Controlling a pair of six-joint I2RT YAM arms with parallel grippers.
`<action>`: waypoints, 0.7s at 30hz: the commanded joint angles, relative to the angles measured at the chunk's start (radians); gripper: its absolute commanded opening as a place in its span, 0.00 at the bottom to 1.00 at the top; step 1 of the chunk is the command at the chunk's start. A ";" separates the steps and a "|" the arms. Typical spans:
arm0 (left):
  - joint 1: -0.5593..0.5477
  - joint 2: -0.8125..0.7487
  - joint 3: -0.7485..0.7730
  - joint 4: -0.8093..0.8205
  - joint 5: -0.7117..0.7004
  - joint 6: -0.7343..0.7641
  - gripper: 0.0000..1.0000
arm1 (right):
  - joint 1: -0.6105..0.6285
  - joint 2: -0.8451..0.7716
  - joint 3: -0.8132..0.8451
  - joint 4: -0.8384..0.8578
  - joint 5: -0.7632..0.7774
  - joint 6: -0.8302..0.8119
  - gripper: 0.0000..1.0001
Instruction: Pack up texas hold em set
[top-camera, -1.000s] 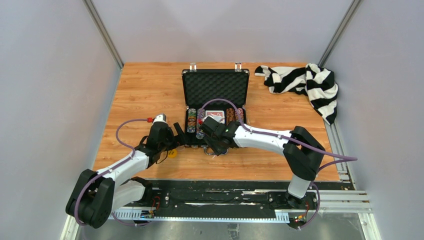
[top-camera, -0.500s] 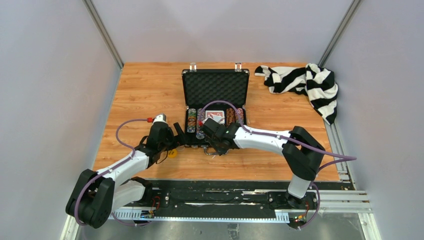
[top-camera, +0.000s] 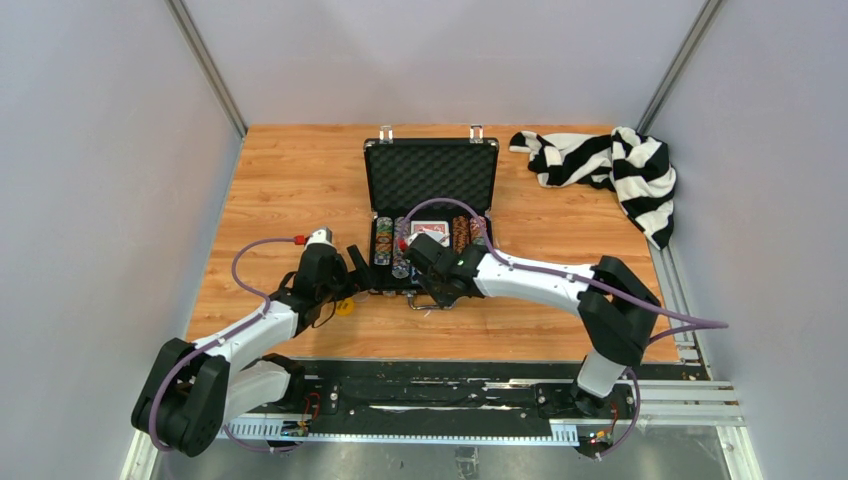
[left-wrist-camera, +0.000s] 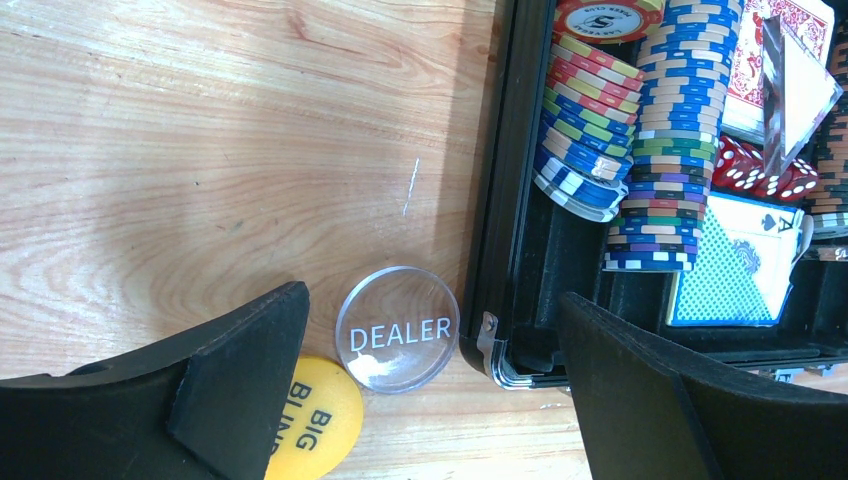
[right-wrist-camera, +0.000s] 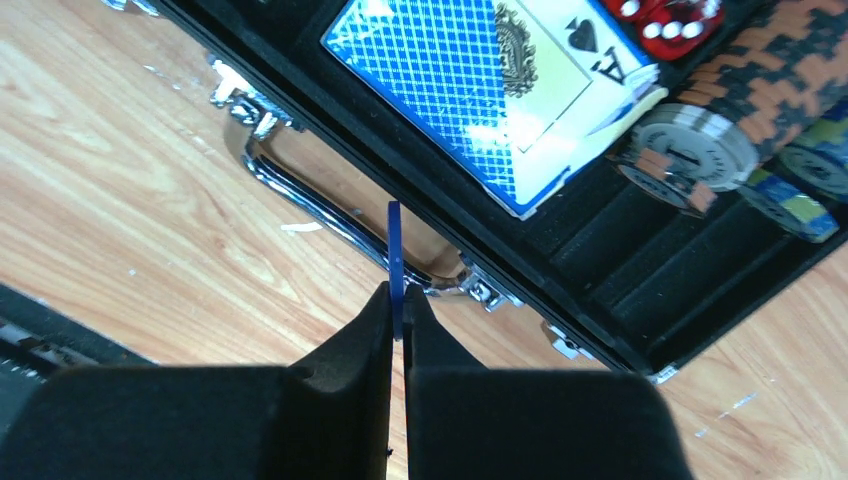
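Observation:
The black briefcase (top-camera: 430, 172) lies open mid-table, its foam lid up. Rows of poker chips (left-wrist-camera: 650, 150), red dice (left-wrist-camera: 760, 172), a blue card deck (right-wrist-camera: 490, 90) and a red deck (left-wrist-camera: 790, 45) fill its tray. My right gripper (right-wrist-camera: 398, 300) is shut on a thin blue button (right-wrist-camera: 395, 250) held edge-on above the case's metal handle (right-wrist-camera: 300, 195). My left gripper (left-wrist-camera: 432, 305) stands open at the case's front left corner. On the wood between its fingers lie a clear DEALER button (left-wrist-camera: 397, 328) and a yellow BIG BLIND button (left-wrist-camera: 315, 430).
A black-and-white striped cloth (top-camera: 610, 165) lies bunched at the back right corner. Grey walls close in the table on three sides. The arm bases and a black rail run along the near edge (top-camera: 440, 395).
My right gripper has closed on the thin blue button in front of the case, and its elbow has shifted slightly right. The left arm has not moved.

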 joint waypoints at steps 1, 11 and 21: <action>0.010 0.018 -0.005 -0.002 0.005 0.004 0.99 | -0.021 -0.094 0.036 -0.010 0.021 -0.042 0.01; 0.011 0.052 0.010 0.004 0.014 0.010 0.99 | -0.253 -0.111 -0.052 0.308 -0.394 0.069 0.01; 0.013 0.037 0.016 -0.017 0.004 0.022 0.99 | -0.376 0.009 -0.092 0.546 -0.714 0.223 0.01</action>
